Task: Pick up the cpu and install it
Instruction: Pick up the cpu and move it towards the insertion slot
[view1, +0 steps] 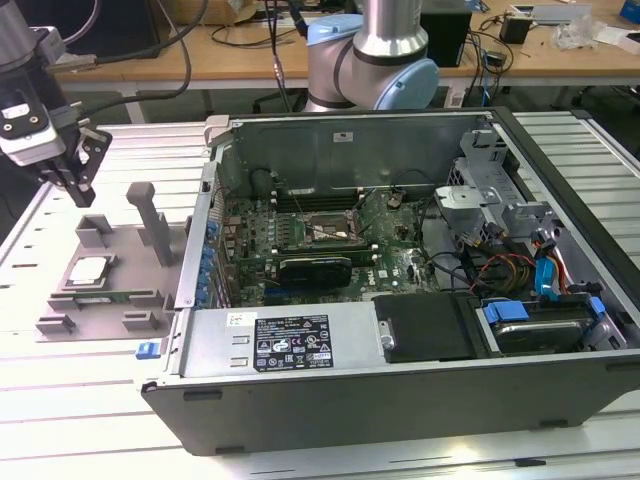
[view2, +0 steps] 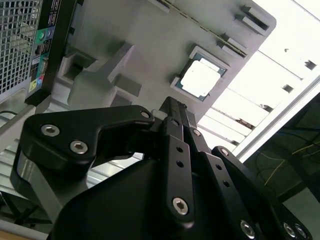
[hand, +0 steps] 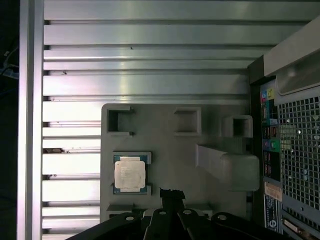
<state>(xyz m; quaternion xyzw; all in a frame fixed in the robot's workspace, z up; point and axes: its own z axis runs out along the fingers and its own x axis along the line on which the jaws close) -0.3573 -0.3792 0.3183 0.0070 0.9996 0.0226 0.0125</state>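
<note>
Right up close in both wrist views, the black gripper (hand: 170, 192) (view2: 173, 102): its two fingers are pressed together and pinch nothing. It hangs above the grey fixture (hand: 170, 145), apart from the chip.

Count them off: one arm, one gripper, one cpu (hand: 129, 174), one fixture, one open computer case (view1: 400, 400). The cpu lies flat, silvery top up, in a square pocket of the fixture, on the exterior view's left of the case. The second wrist view has it too (view2: 201, 80), bright against the grey plastic (view2: 150, 40).

The first wrist view counts three square recesses along one edge of the fixture, and one chunky post (hand: 227, 167) beside the case's mesh panel (hand: 300, 145) with its coloured jacks.

The exterior view looks down into the case instead: one square metal-framed socket (view1: 320, 230) on the green board, one long black expansion card (view1: 315, 268) just beside it. There the gripper (view1: 80, 188) hovers over the fixture's far end (view1: 120, 255), the cpu (view1: 88, 270) to one side of it.

Everything stands on a slatted aluminium table (view1: 60, 400). Behind, the arm's base (view1: 385, 60) and a wooden desk (view1: 200, 55) strewn with cables.
</note>
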